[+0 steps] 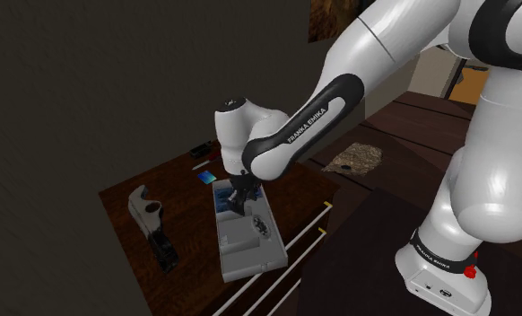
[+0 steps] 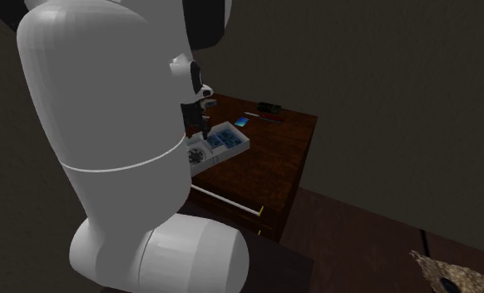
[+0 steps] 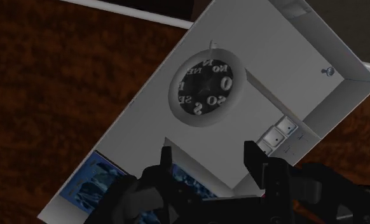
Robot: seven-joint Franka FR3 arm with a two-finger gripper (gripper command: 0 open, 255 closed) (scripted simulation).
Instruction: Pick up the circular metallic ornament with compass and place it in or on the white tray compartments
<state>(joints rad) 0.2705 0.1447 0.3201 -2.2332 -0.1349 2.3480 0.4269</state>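
The circular ornament (image 3: 206, 86), a grey ring around a dark compass face with letters, lies flat in the large compartment of the white tray (image 3: 292, 70). My gripper (image 3: 209, 159) hovers above the tray, open, with nothing between its fingers (image 3: 166, 162); the ornament is just beyond the fingertips. In the shoulder view the gripper (image 1: 242, 203) points down over the tray (image 1: 246, 260), with the ornament (image 1: 258, 222) beside it. The second exterior view has the gripper (image 2: 204, 131) above the tray (image 2: 232, 148) and the ornament (image 2: 197, 154).
The tray sits on a dark wooden cabinet (image 1: 138, 242) with pale drawer handles (image 1: 300, 235). A grey and black curved object (image 1: 148, 212) lies at the shoulder view's left. A blue card (image 1: 205, 177) and a small dark item (image 1: 199, 150) lie behind the tray.
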